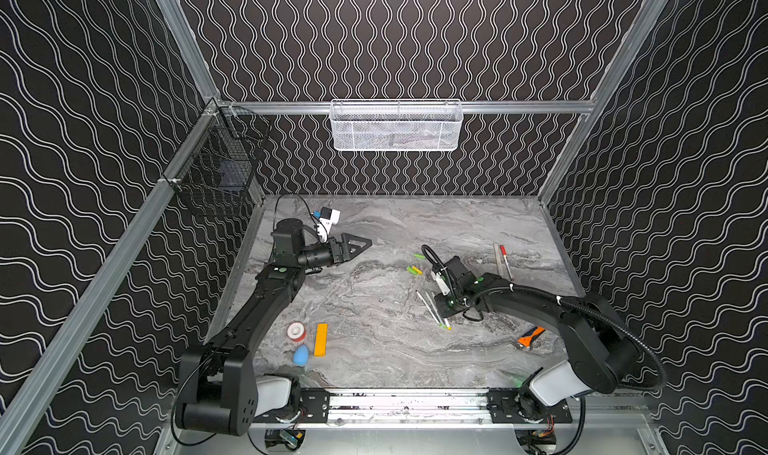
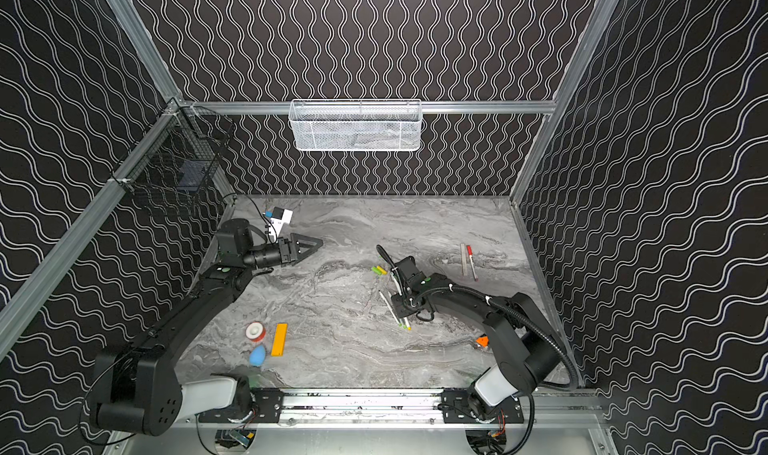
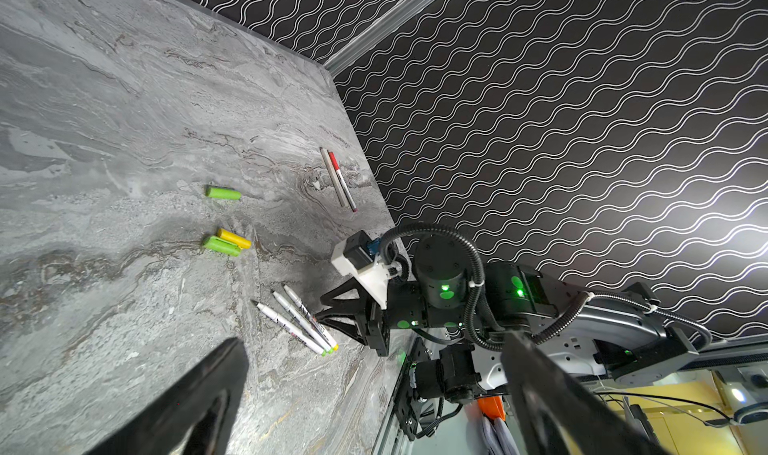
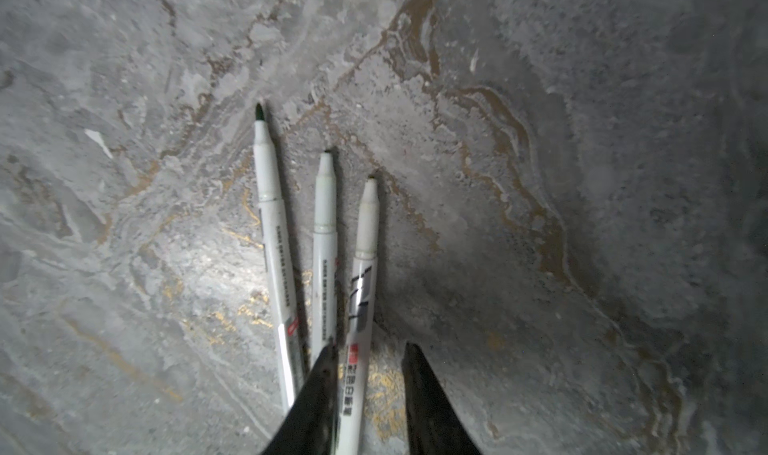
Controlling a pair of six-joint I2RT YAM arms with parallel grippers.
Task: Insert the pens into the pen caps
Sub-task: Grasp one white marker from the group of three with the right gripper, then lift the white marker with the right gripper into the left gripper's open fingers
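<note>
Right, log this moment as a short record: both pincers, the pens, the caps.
left pincer: open, empty, far from the pens
right pincer: open around an outer pen, gap on one side
uncapped pens: three, side by side on the table
loose caps: two green, one yellow, none on a pen
red-capped pen: one, apart, near the table's right edge

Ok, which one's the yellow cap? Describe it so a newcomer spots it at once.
On the marble table, find the three uncapped pens fanned right of centre. Just beyond their tips, toward the back wall, the yellow cap lies right beside a green cap. It is the only yellow one; a second green cap lies alone farther back.
</note>
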